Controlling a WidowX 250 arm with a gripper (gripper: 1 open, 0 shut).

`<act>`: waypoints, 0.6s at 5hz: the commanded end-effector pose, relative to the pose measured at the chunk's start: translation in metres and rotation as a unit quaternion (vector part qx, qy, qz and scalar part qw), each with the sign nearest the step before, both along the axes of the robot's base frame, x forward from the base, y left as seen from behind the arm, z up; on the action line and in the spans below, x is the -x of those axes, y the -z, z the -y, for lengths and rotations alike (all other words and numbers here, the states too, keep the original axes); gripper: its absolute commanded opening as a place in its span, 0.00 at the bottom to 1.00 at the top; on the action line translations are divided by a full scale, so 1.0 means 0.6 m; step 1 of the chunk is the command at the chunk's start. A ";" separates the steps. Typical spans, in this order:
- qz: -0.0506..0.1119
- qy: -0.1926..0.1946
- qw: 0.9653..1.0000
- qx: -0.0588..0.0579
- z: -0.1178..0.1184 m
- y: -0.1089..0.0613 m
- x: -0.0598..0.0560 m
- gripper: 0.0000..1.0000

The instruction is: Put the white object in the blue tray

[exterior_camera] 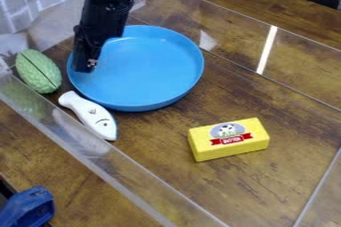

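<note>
The white object (88, 114), a small fish-shaped toy with dark marks, lies on the wooden table just in front of the blue tray (160, 72), close to its near-left rim. My black gripper (86, 62) hangs over the tray's left edge, pointing steeply down, its fingers shut with nothing between them. It is well behind the white toy and apart from it.
A green ribbed oval (38, 71) sits left of the tray, near the gripper. A yellow rectangular box (228, 138) lies to the front right. A clear acrylic wall borders the table's left and front. Something blue (27, 209) shows at the bottom left corner.
</note>
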State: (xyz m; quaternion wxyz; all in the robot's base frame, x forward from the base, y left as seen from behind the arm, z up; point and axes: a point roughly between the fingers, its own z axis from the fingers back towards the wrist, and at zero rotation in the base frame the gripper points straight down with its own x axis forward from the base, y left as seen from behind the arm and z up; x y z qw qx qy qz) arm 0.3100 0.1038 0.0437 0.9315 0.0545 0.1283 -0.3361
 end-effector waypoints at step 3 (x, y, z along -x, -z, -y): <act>0.019 0.016 1.000 -0.010 -0.001 -0.040 -0.023 0.00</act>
